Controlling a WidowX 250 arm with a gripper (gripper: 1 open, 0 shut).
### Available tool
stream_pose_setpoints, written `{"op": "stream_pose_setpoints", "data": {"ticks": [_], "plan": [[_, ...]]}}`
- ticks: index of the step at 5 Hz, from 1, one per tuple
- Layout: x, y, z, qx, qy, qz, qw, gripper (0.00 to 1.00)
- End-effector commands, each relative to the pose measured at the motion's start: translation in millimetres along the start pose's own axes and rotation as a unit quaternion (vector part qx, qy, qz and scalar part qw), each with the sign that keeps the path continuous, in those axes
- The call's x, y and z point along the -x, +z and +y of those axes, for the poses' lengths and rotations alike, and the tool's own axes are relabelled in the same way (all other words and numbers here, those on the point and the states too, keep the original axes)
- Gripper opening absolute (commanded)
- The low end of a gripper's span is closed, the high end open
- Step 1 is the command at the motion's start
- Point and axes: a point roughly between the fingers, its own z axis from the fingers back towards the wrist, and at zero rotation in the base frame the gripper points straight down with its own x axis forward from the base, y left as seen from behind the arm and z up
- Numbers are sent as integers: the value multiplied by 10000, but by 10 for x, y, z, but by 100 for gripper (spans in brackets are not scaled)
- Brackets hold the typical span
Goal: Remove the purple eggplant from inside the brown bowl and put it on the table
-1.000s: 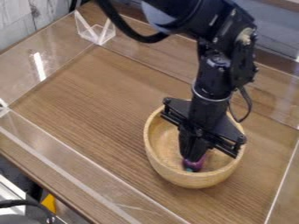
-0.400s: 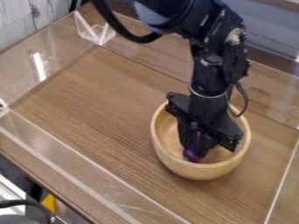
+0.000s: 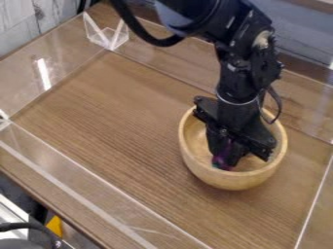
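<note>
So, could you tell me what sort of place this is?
Probably a lab test bench: a wood-grain table fenced by clear acrylic walls, with a black robot arm reaching into a brown bowl.

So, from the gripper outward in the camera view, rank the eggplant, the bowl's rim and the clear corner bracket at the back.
1. eggplant, at the gripper tips inside the bowl.
2. bowl's rim, ringing it.
3. corner bracket, far back left.

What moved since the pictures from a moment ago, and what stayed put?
The brown bowl slid to the right across the table, and the gripper went with it, staying down inside the bowl on the purple eggplant. The eggplant has not been lifted out. The clear walls around the table stayed as they were.
</note>
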Motion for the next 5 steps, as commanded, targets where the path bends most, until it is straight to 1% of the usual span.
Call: {"op": "stream_pose_setpoints", "data": {"ticks": [1,2,3,4,5], "plan": [[296,-373,154,-93,105,764,9970,0],[355,-364,246,-106,253,867,9959,0],[390,-438,303,-112,-173,969,9951,0],[424,-506,357,-105,-591,1054,9926,0],[481,-496,328,-94,-367,1131,9929,0]]}}
